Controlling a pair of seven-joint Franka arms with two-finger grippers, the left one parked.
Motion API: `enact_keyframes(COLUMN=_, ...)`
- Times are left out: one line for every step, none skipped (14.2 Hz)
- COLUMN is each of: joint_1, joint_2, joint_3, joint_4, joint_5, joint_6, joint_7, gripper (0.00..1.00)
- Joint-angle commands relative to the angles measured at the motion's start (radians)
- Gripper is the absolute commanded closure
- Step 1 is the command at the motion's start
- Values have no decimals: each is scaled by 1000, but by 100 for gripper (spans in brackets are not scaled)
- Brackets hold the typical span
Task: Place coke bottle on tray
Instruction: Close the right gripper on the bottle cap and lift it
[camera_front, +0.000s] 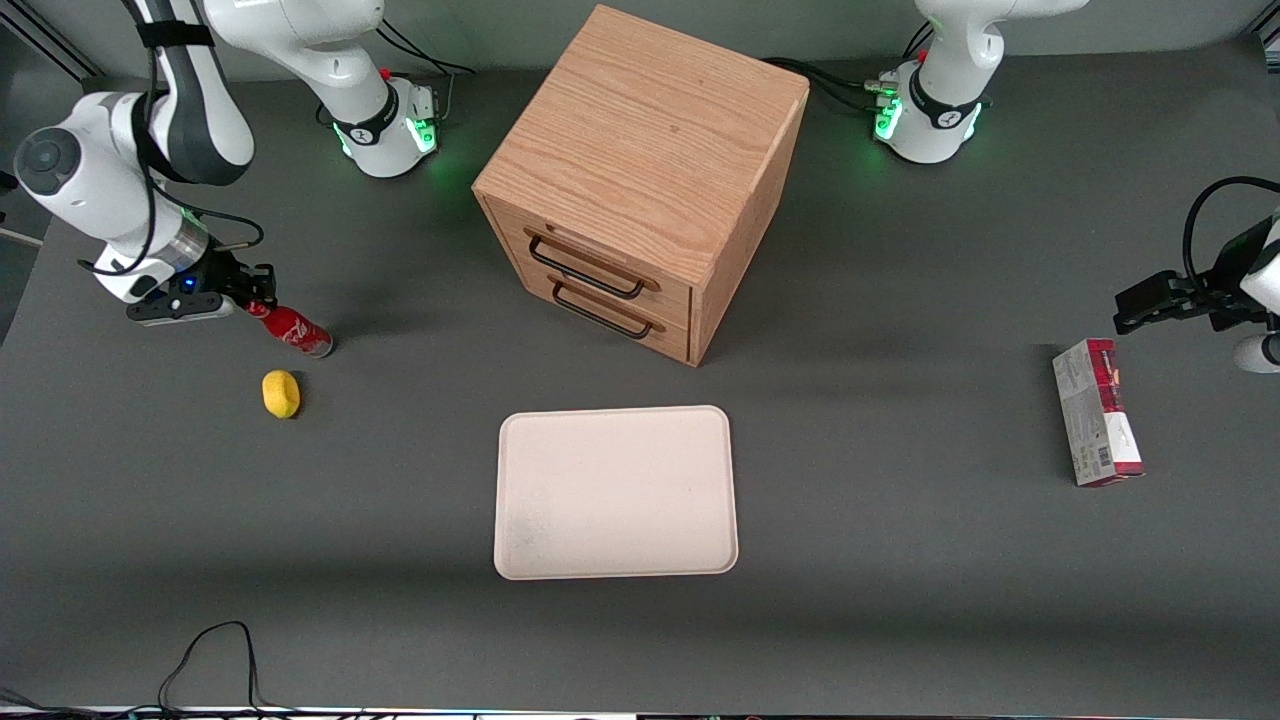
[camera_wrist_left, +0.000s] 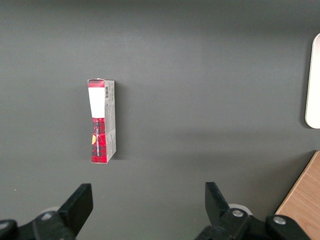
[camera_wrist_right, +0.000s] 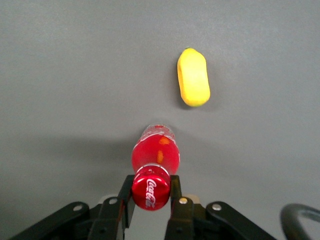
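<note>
**Right wrist view: bottle gripped at the cap**

The gripper (camera_wrist_right: 151, 192) was clamped on the coke bottle (camera_wrist_right: 155, 160) at its red cap (bottle upright, base on the table). A yellow lump (camera_wrist_right: 193, 77) lay near the bottle's base. The tray (camera_front: 616, 492) sat well apart, toward the table's middle.

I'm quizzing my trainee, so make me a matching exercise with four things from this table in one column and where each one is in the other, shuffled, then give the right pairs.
Things:
1. coke bottle
2. tray
3. yellow lump
4. carton

Places:
A. toward the parked arm's end of the table
B. in front of the drawer cabinet, nearer the front camera
C. cap end clamped in the gripper
D. on the table beside the bottle, nearer the front camera

Pairs: 1-C, 2-B, 3-D, 4-A
</note>
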Motion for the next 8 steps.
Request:
enact_keyframes(joint_1=10, joint_2=-41, joint_3=22, joint_4=198, joint_5=-2, joint_6=-272, joint_7=35, gripper=100)
enact_keyframes(joint_1=10, joint_2=-27, joint_3=42, joint_4=292, joint_5=-1, joint_6=-373, joint_7=36, gripper=100)
enact_keyframes(joint_1=12, joint_2=-9, joint_3=60, joint_4=382, joint_5=13, joint_6=-462, joint_7=36, gripper=100)
enact_keyframes(joint_1=12, joint_2=20, joint_3=79, joint_4=480, joint_5=42, joint_6=-539, joint_7=36, gripper=100)
enact_keyframes(joint_1=12, joint_2=57, joint_3=91, joint_4=580, joint_5=55, joint_6=-616, joint_7=36, gripper=100)
enact_keyframes(joint_1=12, joint_2=99, joint_3=97, joint_4=680, joint_5=55, joint_6=-692, joint_7=38, gripper=100)
enact_keyframes(joint_1=10, joint_2=146, joint_3=108, joint_4=779, joint_5=59, joint_6=-759, joint_7=38, gripper=100)
enact_keyframes(joint_1=10, joint_2=201, joint_3=113, joint_4=882, joint_5=70, joint_6=-820, joint_7=54, gripper=100)
